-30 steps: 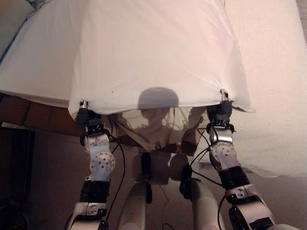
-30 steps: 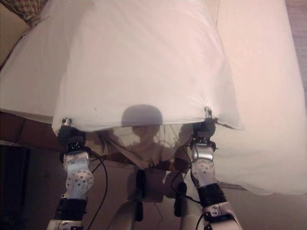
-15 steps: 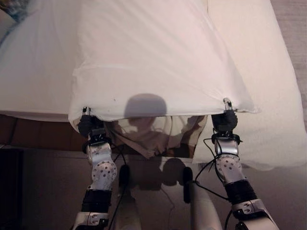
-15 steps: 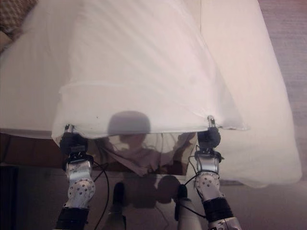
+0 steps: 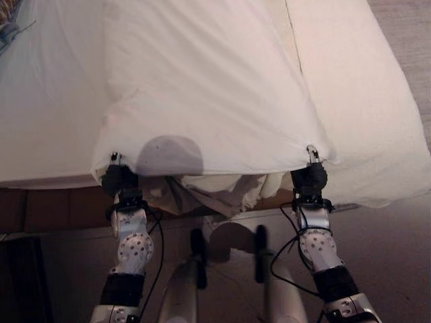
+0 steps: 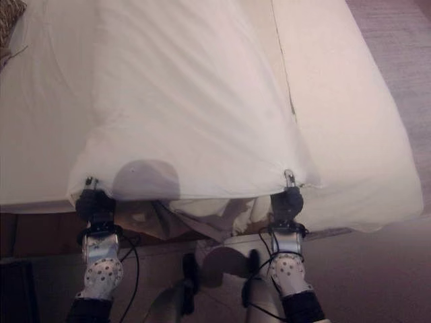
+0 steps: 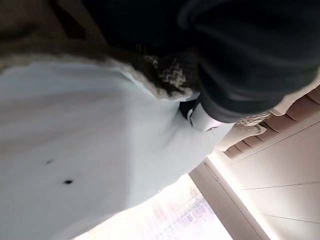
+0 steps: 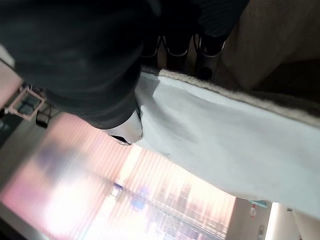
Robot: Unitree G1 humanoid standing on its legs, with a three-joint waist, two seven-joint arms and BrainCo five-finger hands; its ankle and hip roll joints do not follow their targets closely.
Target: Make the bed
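A white blanket [image 5: 202, 87] lies spread over the bed [image 5: 363, 101], its near hem hanging just past the bed's near edge. My left hand [image 5: 119, 180] is shut on the hem's left corner and my right hand [image 5: 309, 176] is shut on its right corner. Both hands are level with the mattress edge, about a blanket's width apart. In the left wrist view the thumb [image 7: 202, 117] presses on the pale cloth [image 7: 90, 150]. In the right wrist view the fingers [image 8: 177, 47] curl over the cloth's woolly edge [image 8: 230, 130]. Bunched sheet [image 5: 222, 188] hangs below the hem between my arms.
The mattress [image 6: 350, 114] reaches on to the right beyond the blanket, with a seam [image 6: 283, 60] running away from me. A patterned cushion [image 6: 10, 13] peeks in at the far left corner. The brown bed frame [image 5: 47, 208] runs under the mattress on the left, and carpet [image 6: 411, 40] lies on the right.
Both hands have kept the blanket's hem at about the same height. The cloth now shows more soft creases. The camera has tilted, showing more of the bed's right side.
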